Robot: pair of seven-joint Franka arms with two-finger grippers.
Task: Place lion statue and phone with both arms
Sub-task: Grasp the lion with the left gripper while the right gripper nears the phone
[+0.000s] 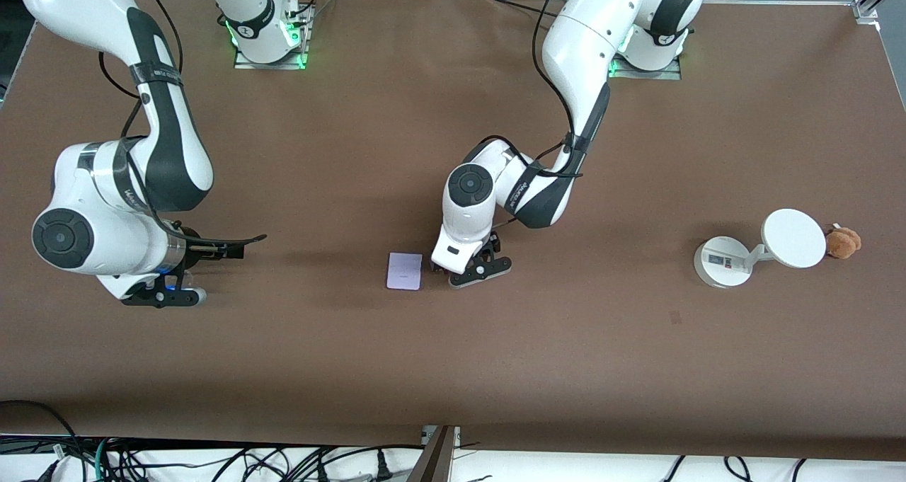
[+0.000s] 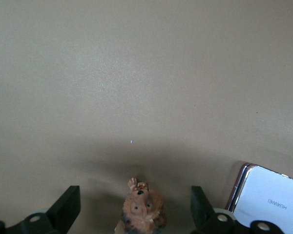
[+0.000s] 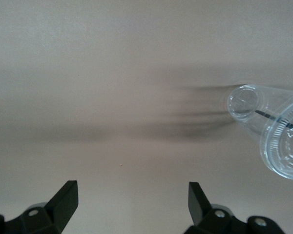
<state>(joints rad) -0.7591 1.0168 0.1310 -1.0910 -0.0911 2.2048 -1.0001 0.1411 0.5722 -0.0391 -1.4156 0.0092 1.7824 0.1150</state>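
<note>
you are positioning the left gripper (image 2: 136, 214), jaws spread wide, around the lion statue (image 2: 139, 207) beside the phone (image 1: 404, 270). it is looking small, rigid, tippable: grasp mid-body. the right gripper (image 3: 129, 209) is wide open, toward the right arm's end from the phone.

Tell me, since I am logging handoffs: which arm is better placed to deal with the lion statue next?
Left. The left gripper is open with the lion statue between its fingers, beside the phone. The right gripper is open toward its own end of the table.
</note>
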